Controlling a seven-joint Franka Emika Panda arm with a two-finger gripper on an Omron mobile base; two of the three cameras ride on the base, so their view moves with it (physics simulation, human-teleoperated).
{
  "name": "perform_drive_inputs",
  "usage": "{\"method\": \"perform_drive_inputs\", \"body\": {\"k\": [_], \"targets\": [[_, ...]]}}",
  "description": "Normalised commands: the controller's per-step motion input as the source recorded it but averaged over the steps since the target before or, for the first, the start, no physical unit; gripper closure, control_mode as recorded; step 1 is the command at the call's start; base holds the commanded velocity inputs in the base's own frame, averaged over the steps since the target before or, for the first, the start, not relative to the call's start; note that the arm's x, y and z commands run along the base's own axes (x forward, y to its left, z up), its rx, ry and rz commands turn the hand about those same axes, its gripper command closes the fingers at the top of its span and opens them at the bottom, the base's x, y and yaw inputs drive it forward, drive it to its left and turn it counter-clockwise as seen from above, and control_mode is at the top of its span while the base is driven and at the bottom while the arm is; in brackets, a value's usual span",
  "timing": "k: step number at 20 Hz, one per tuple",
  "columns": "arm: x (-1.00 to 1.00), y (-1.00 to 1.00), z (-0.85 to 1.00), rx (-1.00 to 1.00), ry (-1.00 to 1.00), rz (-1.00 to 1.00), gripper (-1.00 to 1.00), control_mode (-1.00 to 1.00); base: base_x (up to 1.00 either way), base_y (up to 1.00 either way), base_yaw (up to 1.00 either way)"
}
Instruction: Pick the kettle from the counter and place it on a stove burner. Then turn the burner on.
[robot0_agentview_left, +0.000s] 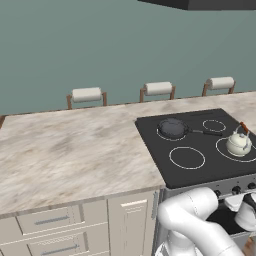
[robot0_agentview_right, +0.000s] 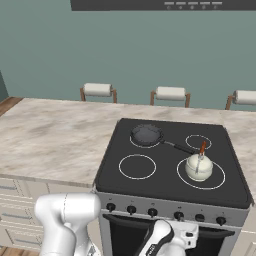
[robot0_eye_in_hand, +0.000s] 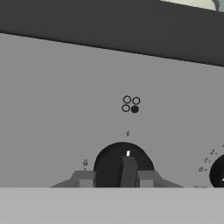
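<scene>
From the base cameras I see the kettle (robot0_agentview_right: 198, 167) sitting upright inside the large stove burner (robot0_agentview_right: 218, 181) ring, above and beyond my gripper (robot0_agentview_right: 186, 235), which hangs low at the stove's front panel. The frying pan (robot0_agentview_right: 146, 134) rests farther back, the marbled counter (robot0_agentview_left: 65, 150) off to the gripper's left. The hand camera adds what those miss: a dark knob (robot0_eye_in_hand: 124, 165) directly ahead, one finger pad (robot0_eye_in_hand: 84, 179) on each side of it, jaws narrowly set. I cannot tell whether they touch it.
</scene>
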Motion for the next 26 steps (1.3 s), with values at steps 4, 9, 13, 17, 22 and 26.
{"method": "perform_drive_inputs", "body": {"k": [4, 9, 13, 17, 22, 26], "targets": [[0.0, 0.0, -0.1, 0.0, 0.0, 0.42, 1.0, -1.0, 0.0, 0.0, 0.0], [0.0, 0.0, -0.22, -0.02, 0.0, 0.53, 1.0, -1.0, 0.0, 0.0, 0.0], [0.0, 0.0, -0.3, -0.06, 0.0, 0.55, 1.0, -1.0, 0.0, 0.0, 0.0], [0.0, 0.0, -0.43, -0.12, 0.0, 0.52, 1.0, -1.0, 0.0, 0.0, 0.0], [0.03, 0.05, -0.48, -0.17, 0.0, 0.46, 1.0, -1.0, 0.0, 0.0, 0.0], [0.04, 0.17, -0.56, -0.22, -0.08, 0.52, 1.0, -1.0, 0.0, 0.0, 0.0]]}}
